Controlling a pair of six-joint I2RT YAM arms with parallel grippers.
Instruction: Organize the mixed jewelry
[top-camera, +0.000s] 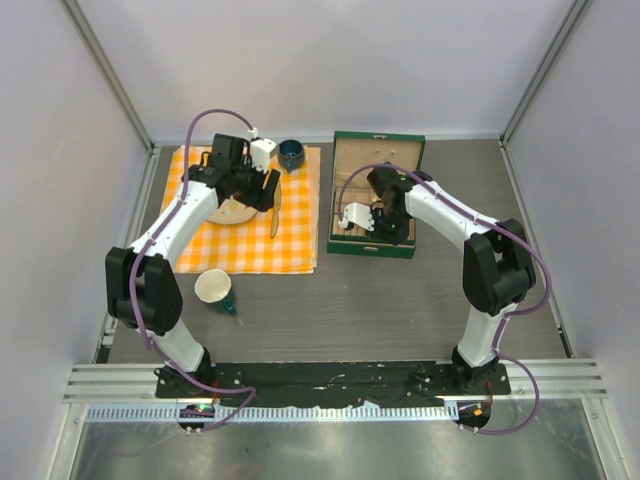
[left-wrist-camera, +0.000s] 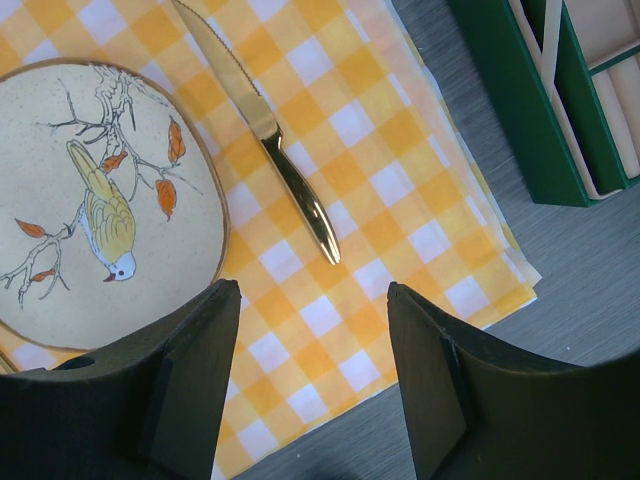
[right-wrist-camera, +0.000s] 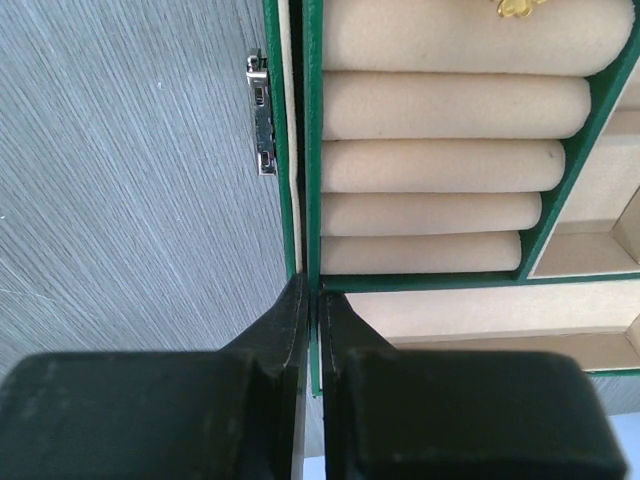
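Observation:
The green beige-lined box (top-camera: 378, 150) lies open at the back right. My right gripper (top-camera: 390, 225) is inside it, shut on the thin green wall of the inner tray (right-wrist-camera: 313, 150), seen in the right wrist view between my fingertips (right-wrist-camera: 296, 310). One small gold piece (right-wrist-camera: 520, 8) sits on the top beige roll. The other jewelry is hidden or out of view. My left gripper (left-wrist-camera: 312, 300) is open and empty above the orange checked cloth (left-wrist-camera: 380, 180), near its middle.
A bird-painted plate (left-wrist-camera: 100, 200) and a gold knife (left-wrist-camera: 290, 180) lie on the cloth. A dark blue cup (top-camera: 292, 153) stands at the cloth's back edge. A green cup (top-camera: 213, 287) stands in front of the cloth. The box's metal latch (right-wrist-camera: 260, 110) faces the grey table.

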